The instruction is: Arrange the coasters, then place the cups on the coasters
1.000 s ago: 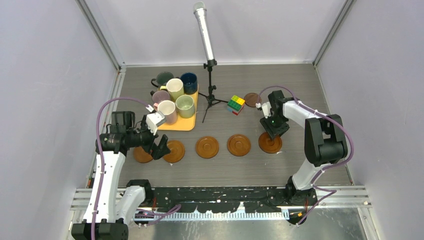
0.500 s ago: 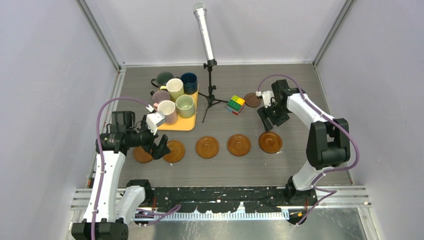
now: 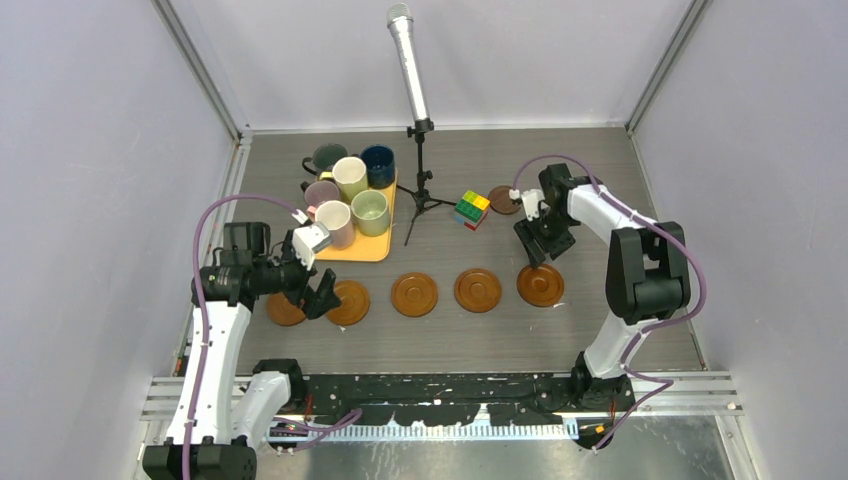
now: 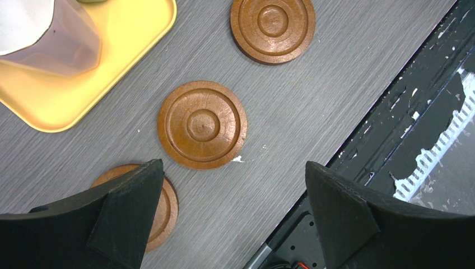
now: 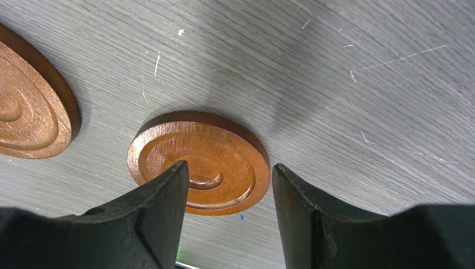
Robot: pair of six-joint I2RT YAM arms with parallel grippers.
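Note:
Five brown coasters lie in a row near the front: (image 3: 286, 311), (image 3: 348, 302), (image 3: 414, 295), (image 3: 478, 290), (image 3: 541, 285). A smaller, darker coaster (image 3: 504, 199) sits further back. Six cups stand on the tray, among them pink (image 3: 334, 220), pale green (image 3: 369, 210) and navy (image 3: 378, 163). My left gripper (image 3: 318, 297) hangs wide open between the two leftmost coasters, one (image 4: 203, 124) ahead of it and one (image 4: 163, 203) partly under its finger. Just behind the rightmost coaster (image 5: 224, 147), my right gripper (image 3: 541, 250) is open and holds nothing.
The orange-yellow tray (image 3: 368, 246) is at the back left. A microphone on a tripod stand (image 3: 420, 130) rises at the back centre, with a multicoloured cube (image 3: 472, 209) beside it. The black front rail (image 4: 392, 145) borders the table.
My right gripper has let go of the rightmost coaster, risen off it and drawn back towards the rear. That coaster stays in the row. The left arm has not moved.

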